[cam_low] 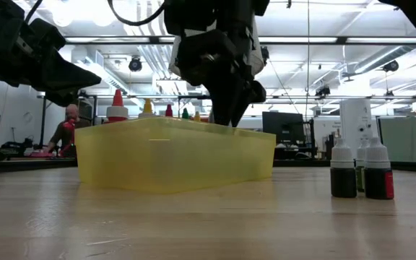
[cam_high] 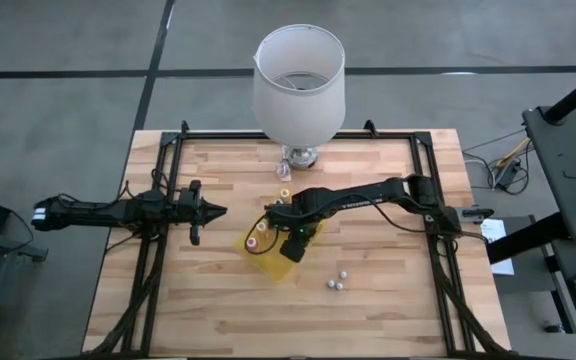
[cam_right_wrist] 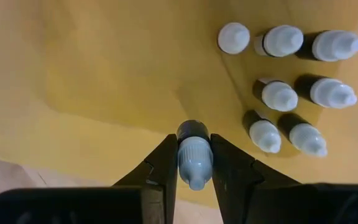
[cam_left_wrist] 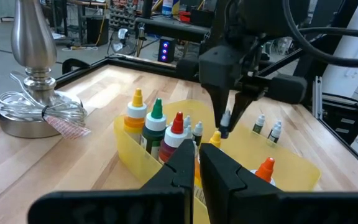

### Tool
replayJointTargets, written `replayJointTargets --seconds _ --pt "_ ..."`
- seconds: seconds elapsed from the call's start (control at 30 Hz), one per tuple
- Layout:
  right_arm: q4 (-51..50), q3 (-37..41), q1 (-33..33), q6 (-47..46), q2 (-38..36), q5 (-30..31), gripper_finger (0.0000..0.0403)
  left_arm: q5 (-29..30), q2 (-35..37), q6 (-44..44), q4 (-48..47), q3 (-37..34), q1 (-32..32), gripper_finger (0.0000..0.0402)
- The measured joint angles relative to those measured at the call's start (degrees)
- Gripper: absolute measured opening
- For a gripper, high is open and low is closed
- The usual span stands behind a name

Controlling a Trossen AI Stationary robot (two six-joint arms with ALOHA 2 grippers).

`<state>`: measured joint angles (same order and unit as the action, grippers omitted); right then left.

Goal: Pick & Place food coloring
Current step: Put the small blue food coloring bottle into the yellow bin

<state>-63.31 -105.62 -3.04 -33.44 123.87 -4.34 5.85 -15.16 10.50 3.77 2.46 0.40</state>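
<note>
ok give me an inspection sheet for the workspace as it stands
Surface: wooden table, black frame rails along its edges.
Job's things: small bottle in the right tool; white-capped bottles and coloured-cap bottles stand in the yellow tray; three bottles stand outside it.
Clutter: lamp.
Grippers: right tool over the tray, shut on the bottle; left tool shut, empty, beside the tray.
Cables: coiled cord at the lamp base.
Surroundings: a person in the room behind.
</note>
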Motion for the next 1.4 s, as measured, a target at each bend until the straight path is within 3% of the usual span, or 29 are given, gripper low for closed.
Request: replayJointTargets --seconds 0.7,1.4 --pt "2.5 -0.1 3.9 1.1 0.0 -0.2 0.0072 0.0 0.0 0.0 0.0 0.0 0.0 0.0000" --pt "7.5 5.2 4.5 2.7 0.0 -0.4 0.0071 0.0 0.0 0.0 0.0 0.0 0.0 0.0000"
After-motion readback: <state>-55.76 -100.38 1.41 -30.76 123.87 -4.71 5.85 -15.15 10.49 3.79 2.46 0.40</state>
